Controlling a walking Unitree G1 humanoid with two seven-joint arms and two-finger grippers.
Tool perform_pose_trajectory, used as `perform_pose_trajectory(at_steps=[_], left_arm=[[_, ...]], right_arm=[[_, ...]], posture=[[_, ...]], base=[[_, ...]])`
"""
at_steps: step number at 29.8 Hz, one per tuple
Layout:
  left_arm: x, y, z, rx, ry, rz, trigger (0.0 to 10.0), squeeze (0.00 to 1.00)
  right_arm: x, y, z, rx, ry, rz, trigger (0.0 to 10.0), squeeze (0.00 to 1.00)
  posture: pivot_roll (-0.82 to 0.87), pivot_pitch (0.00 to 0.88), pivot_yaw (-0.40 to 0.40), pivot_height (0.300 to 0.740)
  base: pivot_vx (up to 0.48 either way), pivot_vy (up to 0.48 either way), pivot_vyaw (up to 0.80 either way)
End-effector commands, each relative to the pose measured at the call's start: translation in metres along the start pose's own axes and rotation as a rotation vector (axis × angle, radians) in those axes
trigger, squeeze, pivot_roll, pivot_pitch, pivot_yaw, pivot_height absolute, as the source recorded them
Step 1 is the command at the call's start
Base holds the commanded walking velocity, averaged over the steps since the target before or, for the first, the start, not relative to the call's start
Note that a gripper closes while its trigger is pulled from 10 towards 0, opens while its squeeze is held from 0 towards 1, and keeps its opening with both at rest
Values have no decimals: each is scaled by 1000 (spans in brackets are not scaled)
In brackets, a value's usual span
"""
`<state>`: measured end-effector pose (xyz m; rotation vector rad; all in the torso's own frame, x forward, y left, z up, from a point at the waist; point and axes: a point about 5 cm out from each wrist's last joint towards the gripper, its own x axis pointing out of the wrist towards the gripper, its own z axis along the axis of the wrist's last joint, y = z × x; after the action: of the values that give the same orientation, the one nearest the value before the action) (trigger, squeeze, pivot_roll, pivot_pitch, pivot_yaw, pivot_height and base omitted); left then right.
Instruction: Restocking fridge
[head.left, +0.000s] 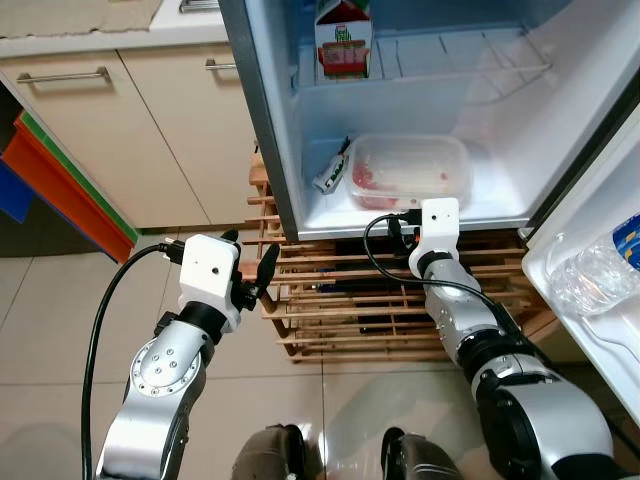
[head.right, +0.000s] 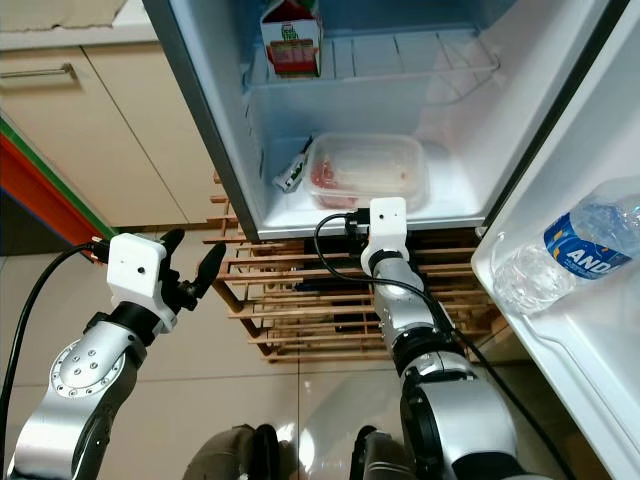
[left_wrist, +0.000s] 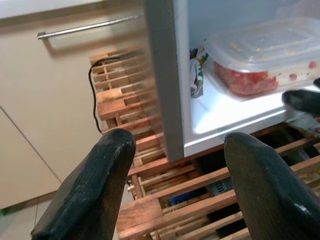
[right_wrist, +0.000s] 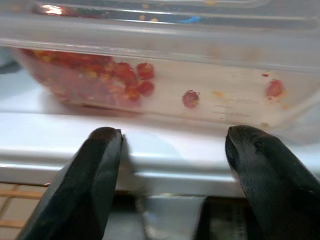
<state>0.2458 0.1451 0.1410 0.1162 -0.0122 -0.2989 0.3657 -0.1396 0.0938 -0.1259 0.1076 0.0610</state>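
We see the clear food container (head.left: 408, 170) resting on the fridge (head.left: 480, 215) floor, beside a small packet (head.left: 331, 174). The right tool (right_wrist: 170, 150) sits spread wide, empty, at the fridge's front lip just before the container. The left tool (left_wrist: 175, 170) hangs wide open, empty, outside the fridge's left wall, above the wooden rack (head.left: 330, 300).

Open white fridge (head.left: 500, 215) set on slatted wooden pallet stack (head.left: 330, 300), beige cabinet with bar handles (head.left: 120, 110) to left. Clear lidded plastic container of red food (head.left: 408, 170) placed on fridge floor, small printed sachet (head.left: 331, 173) just left of it. Red-and-white carton (head.left: 343, 40) stood on wire shelf (head.left: 470, 55) above. Clear plastic water bottle with blue label (head.right: 565, 255) laid in door rack (head.right: 560, 340) at right.

Right gripper (right_wrist: 170, 165) held at fridge floor's front edge, before container. Left gripper (left_wrist: 175, 185) held before pallet stack, left of fridge wall.
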Motion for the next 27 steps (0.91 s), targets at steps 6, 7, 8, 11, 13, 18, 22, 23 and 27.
perform_pose_trajectory(at_steps=[6,7,8,11,13,18,22,23,27], left_arm=[[-3,2,4,6,11,3,10000,0],[-2,1,3,3,12,2,10000,0],[-2,1,3,3,12,2,10000,0],[2,0,3,-6,11,0,10000,0],[5,-3,2,-13,11,-6,10000,0],[12,-5,-2,-11,17,-9,10000,0],[25,-8,-6,1,27,-6,10000,0],[29,-9,-7,-2,27,-6,10000,0],[44,-14,-8,-14,19,-7,10000,0]], right_arm=[[6,-26,15,-54,-33,-104,10000,0],[8,-28,20,-55,-52,-107,10000,0],[8,-28,20,-55,-52,-107,10000,0],[9,-28,23,-45,-59,-105,10000,0],[9,-27,22,-41,-54,-100,10000,0],[9,-18,21,15,-52,-56,10000,0],[7,-10,16,109,-50,-8,10000,0],[5,-8,14,154,-56,4,10000,0],[-2,-5,8,250,-76,36,10000,0]], posture=[[186,248,93,740],[177,243,90,740],[177,243,90,740],[162,236,84,740],[154,229,79,740],[130,197,55,740],[97,149,30,740],[79,132,23,740],[21,88,9,740]], base=[[0,0,0],[0,0,0],[0,0,0],[0,0,0],[0,0,0],[0,0,0],[0,0,0],[0,0,0],[0,0,0]])
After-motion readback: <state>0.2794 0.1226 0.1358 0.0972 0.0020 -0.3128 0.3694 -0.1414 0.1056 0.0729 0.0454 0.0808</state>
